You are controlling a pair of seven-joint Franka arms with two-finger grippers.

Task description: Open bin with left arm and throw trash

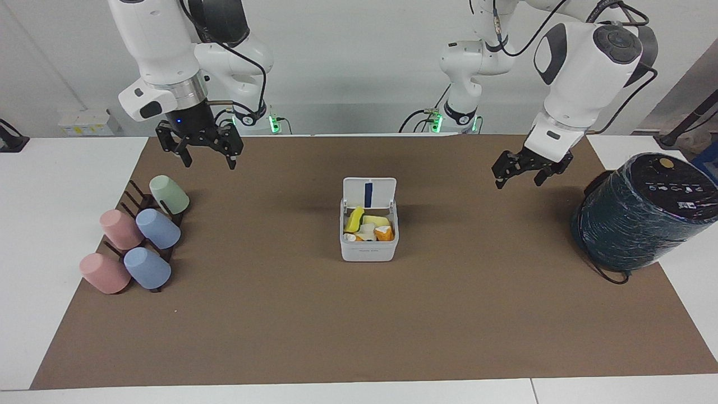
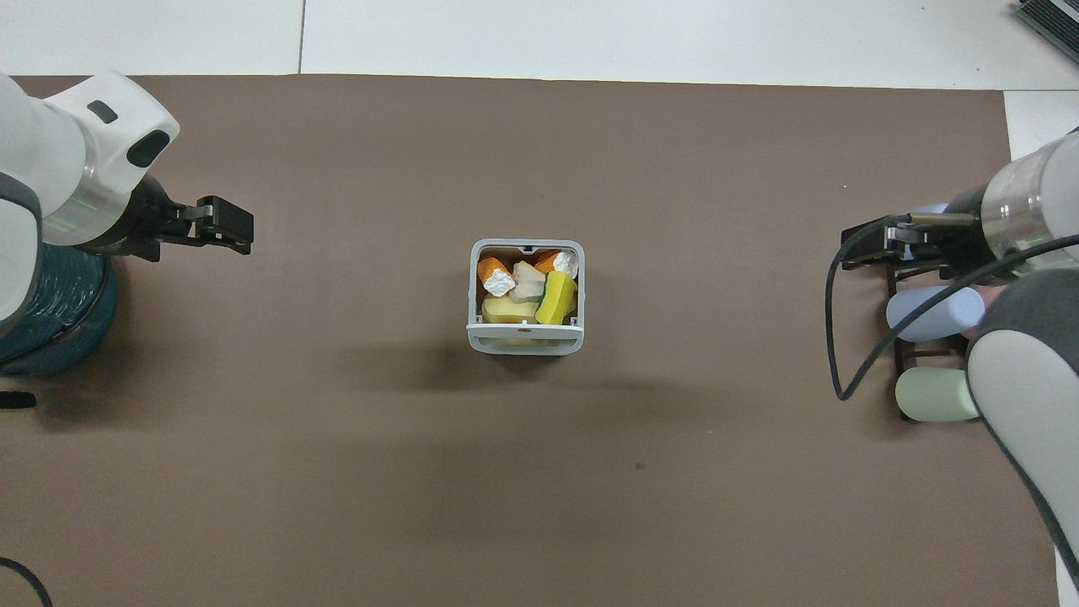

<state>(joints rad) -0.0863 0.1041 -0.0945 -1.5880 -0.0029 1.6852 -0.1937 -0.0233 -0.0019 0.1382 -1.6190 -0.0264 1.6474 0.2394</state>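
The small white bin (image 1: 368, 252) stands at the middle of the brown mat with its lid (image 1: 369, 193) raised upright on the side nearer the robots. Inside lie trash scraps: a yellow chunk (image 1: 354, 219), a cream wedge (image 2: 528, 282) and orange lumps (image 2: 489, 271). The bin also shows in the overhead view (image 2: 524, 340). My left gripper (image 1: 519, 178) hangs open and empty over the mat between the bin and the dark cylinder; it shows in the overhead view too (image 2: 228, 226). My right gripper (image 1: 208, 163), with a blue light, is open and empty above the cup rack (image 2: 868, 244).
A big dark film-wrapped cylinder (image 1: 639, 213) stands at the left arm's end of the mat. A rack of pastel cups (image 1: 137, 235) lies at the right arm's end, also seen from overhead (image 2: 931, 337). The brown mat (image 1: 359, 325) covers the table's middle.
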